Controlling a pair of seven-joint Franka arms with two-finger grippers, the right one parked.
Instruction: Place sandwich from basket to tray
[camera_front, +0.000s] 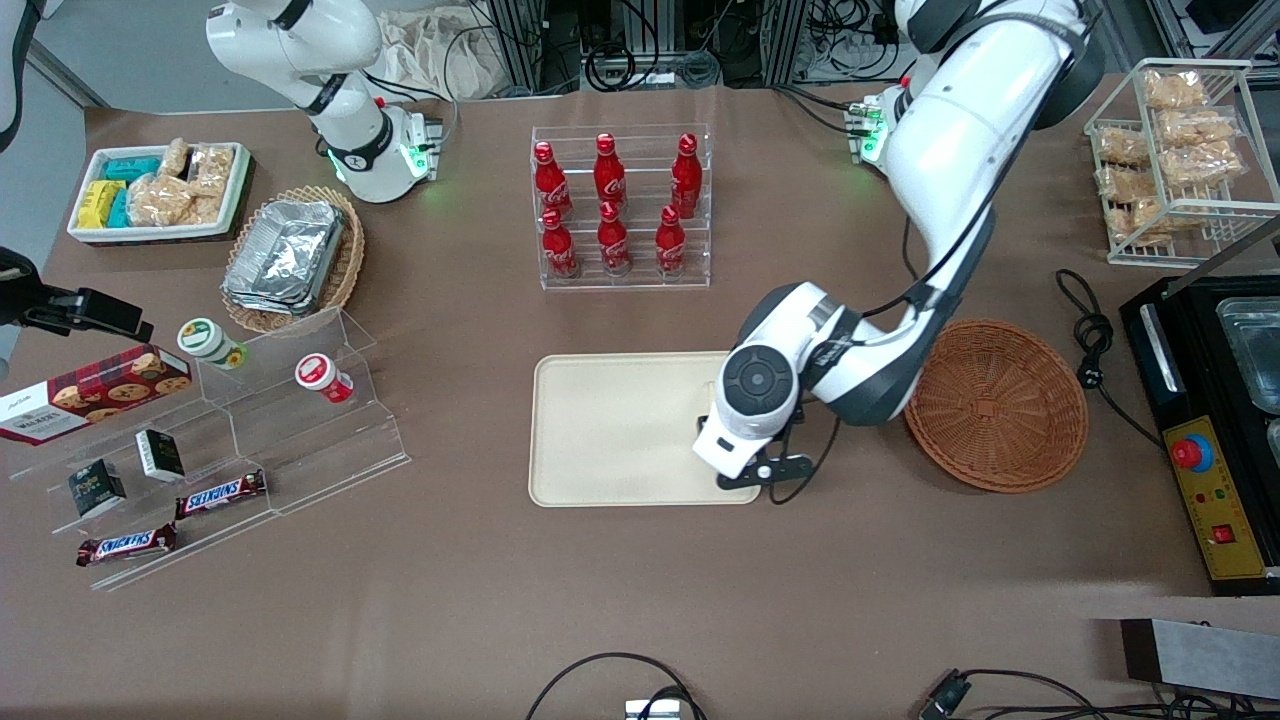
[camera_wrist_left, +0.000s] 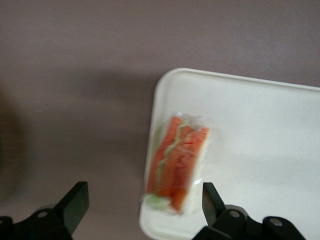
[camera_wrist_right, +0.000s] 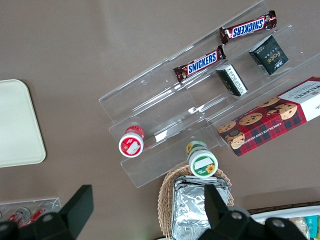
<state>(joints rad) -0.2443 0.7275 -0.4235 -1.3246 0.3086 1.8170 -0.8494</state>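
Both fingers (camera_wrist_left: 75, 202) wide, hand (camera_wrist_left: 142, 207) empty

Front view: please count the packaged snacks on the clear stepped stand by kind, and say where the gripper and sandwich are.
Snickers bars: 2
Small dark boxes: 2
Round lidded cups: 2
Cookie box: 1
Total: 7
The gripper hangs open above the sandwich, which lies on the tray; the basket holds nothing.

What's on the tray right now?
The sandwich lies on the tray near its edge, under the open gripper. From the front the arm covers it.
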